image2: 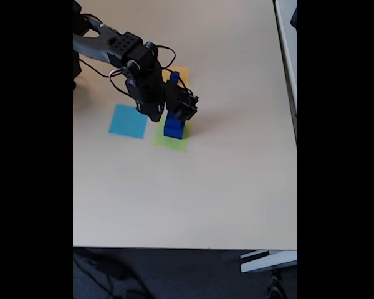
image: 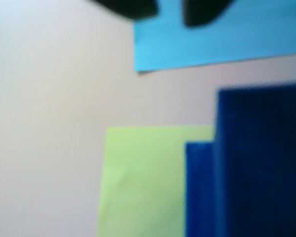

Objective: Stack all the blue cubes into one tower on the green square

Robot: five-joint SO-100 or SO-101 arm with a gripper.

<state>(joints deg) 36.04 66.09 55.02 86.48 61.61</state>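
Because the blue cubes (image2: 173,126) already stand on the green square (image2: 172,142), with the gripper (image2: 157,115) beside them, you withdraw carefully; I cannot tell its jaws' state.

Close wrist view, high fixed view; shared green square (image: 138,182).

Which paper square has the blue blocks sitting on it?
The flat yellow-green paper square: dark-blue cubes stand on it under the gripper. The light-blue paper square lies bare; the orange paper square peeks out behind the arm.
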